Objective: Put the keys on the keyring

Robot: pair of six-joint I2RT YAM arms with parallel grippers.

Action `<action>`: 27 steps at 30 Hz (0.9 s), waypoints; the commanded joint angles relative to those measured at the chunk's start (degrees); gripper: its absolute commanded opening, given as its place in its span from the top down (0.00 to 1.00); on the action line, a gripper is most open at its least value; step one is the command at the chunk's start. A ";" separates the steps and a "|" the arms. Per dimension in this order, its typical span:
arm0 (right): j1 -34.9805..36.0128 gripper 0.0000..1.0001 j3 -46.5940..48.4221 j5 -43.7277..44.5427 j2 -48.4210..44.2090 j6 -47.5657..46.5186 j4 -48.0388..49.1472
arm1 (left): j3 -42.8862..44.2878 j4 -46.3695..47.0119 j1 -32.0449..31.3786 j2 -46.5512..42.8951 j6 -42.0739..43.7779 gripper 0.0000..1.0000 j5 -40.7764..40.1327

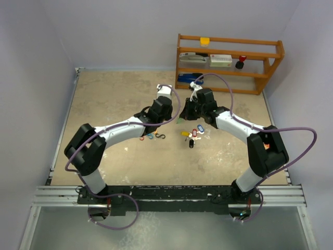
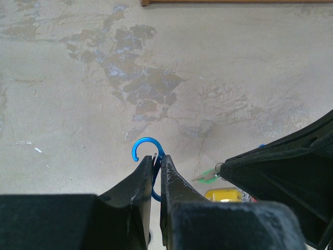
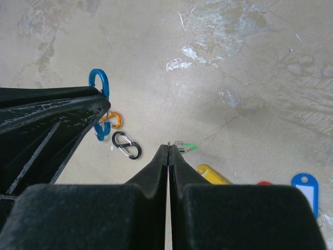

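My left gripper is shut on a blue S-shaped clip and holds it above the table; its upper hook sticks out past the fingertips. My right gripper is shut on the green-tagged key, whose tag also shows in the left wrist view. In the top view the two grippers are close together mid-table. The yellow-tagged key, blue-tagged key, red-tagged key and black fob lie on the table below the right gripper.
Loose clips lie under the left gripper: an orange one, a second blue one and a black one. A wooden shelf with small items stands at the back right. Walls close in the table on three sides.
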 commanded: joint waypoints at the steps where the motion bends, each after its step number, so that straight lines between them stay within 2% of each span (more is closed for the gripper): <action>1: 0.89 1.00 1.14 0.46 -0.67 -2.85 3.90 | 2.56 1.79 -0.35 0.42 -0.74 1.00 1.22; 10: 2.31 1.00 -0.88 1.39 -0.92 -4.40 9.82 | 3.85 1.21 -0.61 1.34 -1.08 1.00 1.75; 27: 3.78 1.00 -1.49 -0.74 0.41 -5.91 13.10 | 4.41 1.08 -0.71 1.09 -0.70 1.00 2.61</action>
